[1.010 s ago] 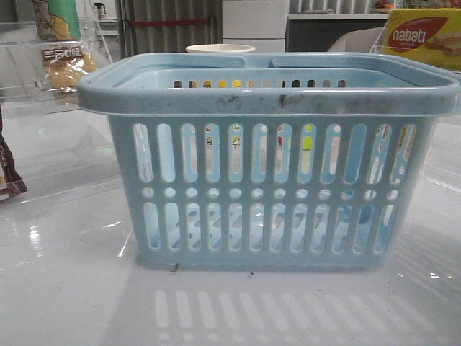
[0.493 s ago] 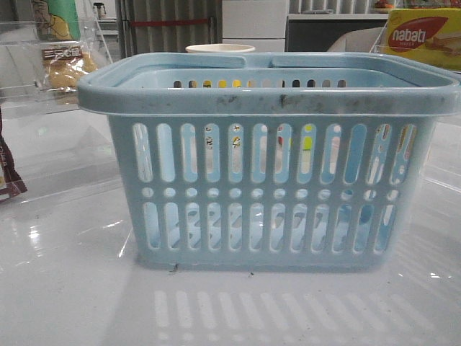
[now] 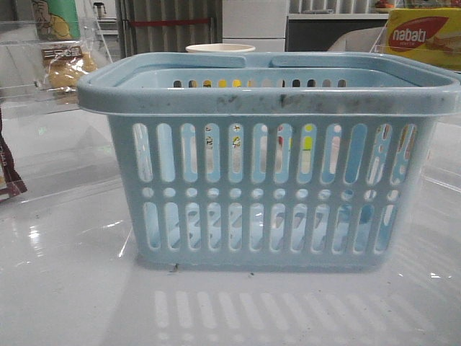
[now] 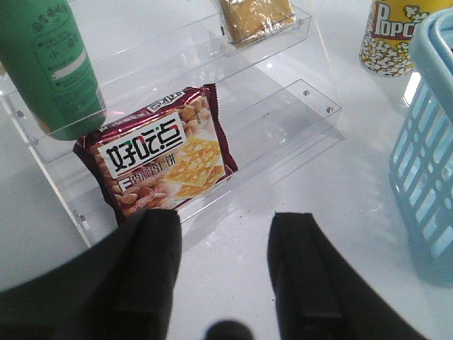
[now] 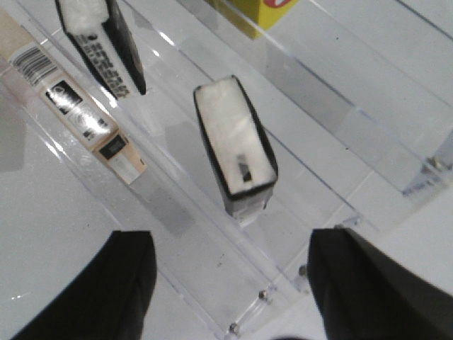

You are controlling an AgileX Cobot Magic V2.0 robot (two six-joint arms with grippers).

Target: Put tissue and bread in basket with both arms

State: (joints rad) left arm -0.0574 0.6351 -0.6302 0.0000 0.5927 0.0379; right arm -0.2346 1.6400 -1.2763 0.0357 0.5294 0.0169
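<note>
Clearly nothing is held yet: the left gripper hangs spread above the brown-red packet, with the bread farther back on an upper shelf. Closing here would likely take the wrong item. The right gripper is spread near the tissue, standing on edge; one pad could topple it. The basket stands between the shelves.

basket fills centre, light blue, upright on glossy white table, rim scuffed dark | bread at 10 o'clock on clear shelf, well apart | nabati box at 2 o'clock | cup rim at 12 o'clock behind basket | dark wrapper at 9 o'clock edge
</note>
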